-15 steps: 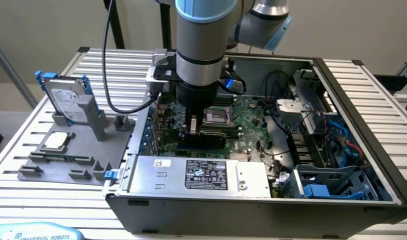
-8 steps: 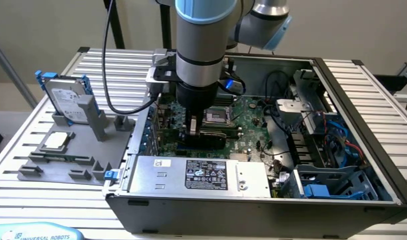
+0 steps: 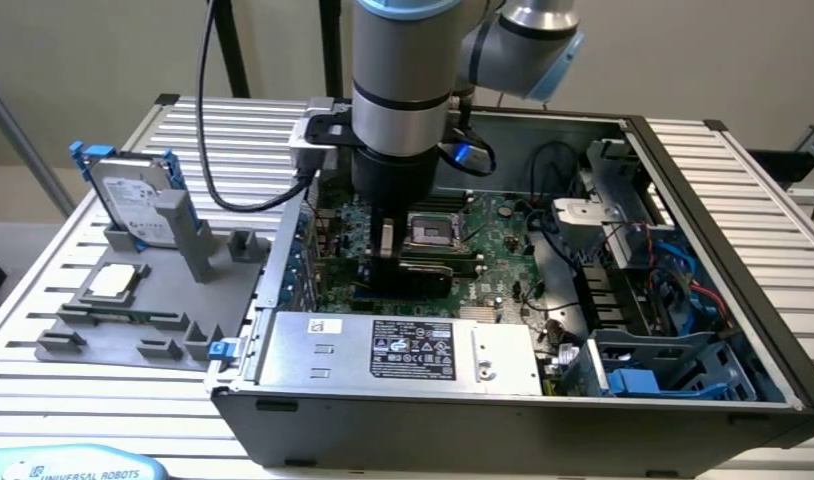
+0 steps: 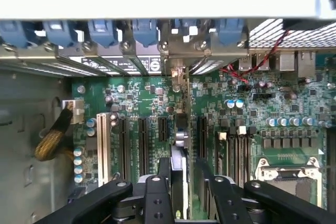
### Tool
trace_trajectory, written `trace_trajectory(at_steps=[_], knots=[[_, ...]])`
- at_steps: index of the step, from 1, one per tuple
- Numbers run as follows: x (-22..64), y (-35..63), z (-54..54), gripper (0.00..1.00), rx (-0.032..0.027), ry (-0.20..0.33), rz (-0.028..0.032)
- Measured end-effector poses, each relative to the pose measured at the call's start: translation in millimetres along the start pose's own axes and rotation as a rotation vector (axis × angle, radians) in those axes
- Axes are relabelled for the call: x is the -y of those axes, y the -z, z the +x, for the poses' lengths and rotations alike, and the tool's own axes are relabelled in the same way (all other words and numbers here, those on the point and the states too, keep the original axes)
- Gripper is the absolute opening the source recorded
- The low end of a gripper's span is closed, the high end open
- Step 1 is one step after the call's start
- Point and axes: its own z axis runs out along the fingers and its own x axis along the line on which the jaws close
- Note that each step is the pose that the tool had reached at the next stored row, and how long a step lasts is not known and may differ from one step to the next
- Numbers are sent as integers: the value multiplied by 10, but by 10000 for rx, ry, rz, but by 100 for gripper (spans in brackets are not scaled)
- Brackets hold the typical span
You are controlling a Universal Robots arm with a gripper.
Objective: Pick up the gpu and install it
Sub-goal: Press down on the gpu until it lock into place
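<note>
The open dark grey metal computer case (image 3: 727,190) holds the large green motherboard (image 4: 294,108), where the thin green gpu card (image 4: 180,129) stands edge-on in a black expansion slot (image 4: 181,145) among the row. The black two-fingered gripper (image 4: 185,179) straddles its top edge, fingers slightly spread; if the card sits crooked, it could stay half-seated or tip
</note>
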Motion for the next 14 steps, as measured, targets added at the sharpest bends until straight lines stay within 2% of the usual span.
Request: trace_trajectory(at_steps=[8, 14], knots=[[6, 346, -13, 35, -3, -1, -13], [8, 357, -14, 35, 1, -1, -22]])
